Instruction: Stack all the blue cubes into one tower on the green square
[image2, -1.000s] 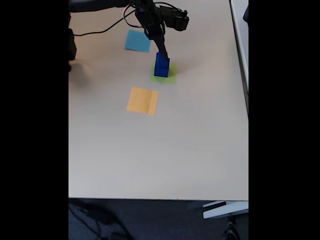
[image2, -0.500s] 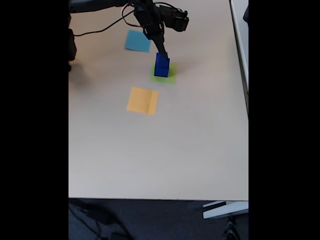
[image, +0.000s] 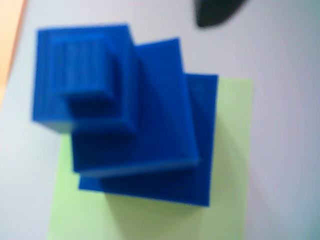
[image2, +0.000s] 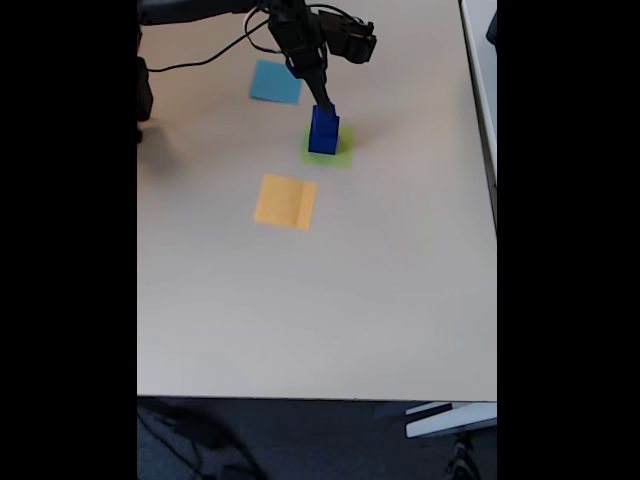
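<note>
Wrist view: stepped, ridged tower (image: 130, 115)

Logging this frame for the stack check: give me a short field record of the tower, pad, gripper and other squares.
tower: four stepped blue cubes, each offset from the one below
base: on green square, which shows at its right and lower edges
gripper: right above tower top; open or shut, cannot tell
other squares: light-blue, orange-yellow, both bare
table: beige
</note>
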